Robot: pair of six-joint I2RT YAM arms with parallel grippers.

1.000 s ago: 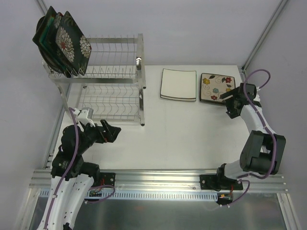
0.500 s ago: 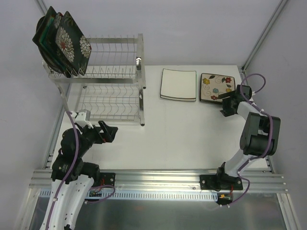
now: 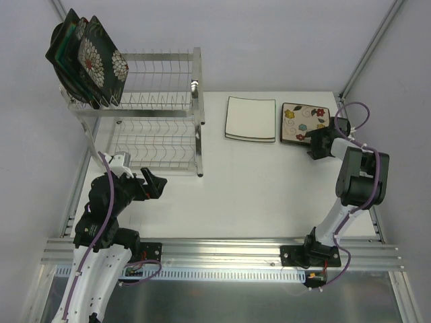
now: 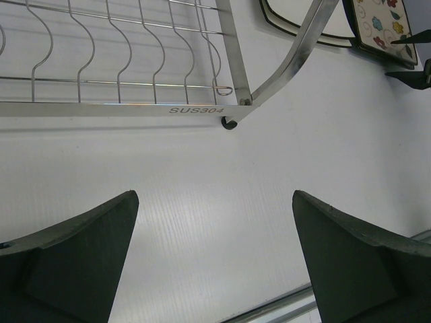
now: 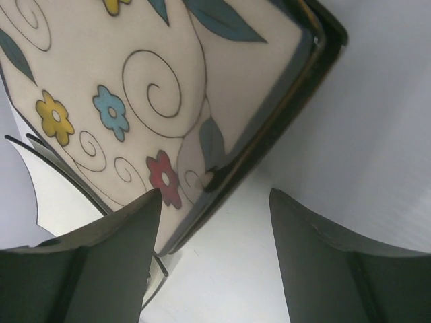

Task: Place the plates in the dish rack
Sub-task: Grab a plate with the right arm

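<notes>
The silver wire dish rack (image 3: 151, 111) stands at the back left. Four dark plates (image 3: 86, 60) stand upright at its top left end, the black chrysanthemum plate (image 3: 102, 64) in front. The white square plate (image 3: 250, 118) and the cream flowered plate (image 3: 302, 123) lie flat on the table. My right gripper (image 3: 312, 142) is open at the flowered plate's near right edge; in the right wrist view the plate's rim (image 5: 269, 114) sits between the open fingers (image 5: 108, 249), one finger over the plate. My left gripper (image 3: 156, 185) is open and empty in front of the rack's lower tier (image 4: 121, 74).
The rack's front rail and foot (image 4: 230, 122) lie just beyond the left gripper. A metal frame rail (image 3: 222, 252) runs along the near table edge. Walls close in on the left and right sides.
The right gripper has moved left and down onto the flowered plate's edge, its forearm folding back. The left gripper has shifted slightly near the rack. The plates have not moved.
</notes>
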